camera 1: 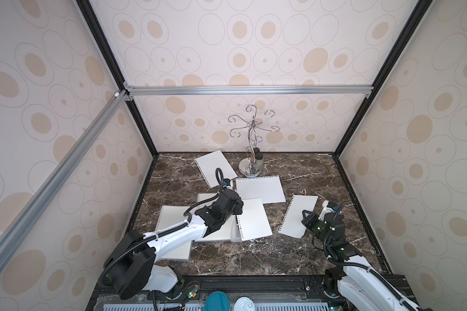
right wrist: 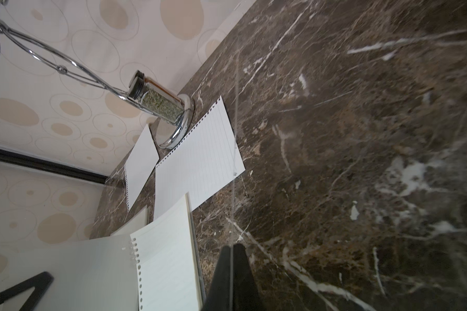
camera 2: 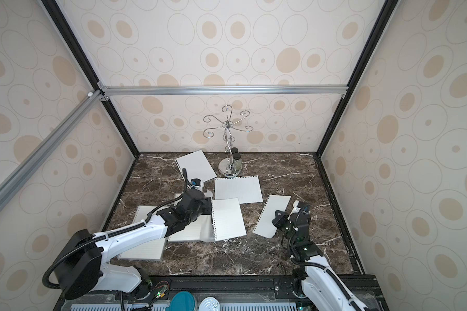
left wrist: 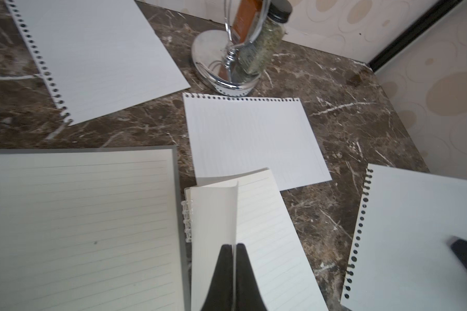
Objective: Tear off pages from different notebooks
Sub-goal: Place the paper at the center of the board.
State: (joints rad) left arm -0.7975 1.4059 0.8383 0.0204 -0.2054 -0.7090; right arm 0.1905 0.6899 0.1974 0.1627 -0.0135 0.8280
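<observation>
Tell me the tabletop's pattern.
Tabletop: dark brown marble with white veins, clearest in the right wrist view.

Loose hole-punched pages lie scattered — open lined notebooks beside them, one leaf raised upright.

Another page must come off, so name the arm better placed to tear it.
Left. The left gripper is shut on a lifted page of the small notebook; the right gripper is shut on a loose page, off to that notebook's side.
</observation>
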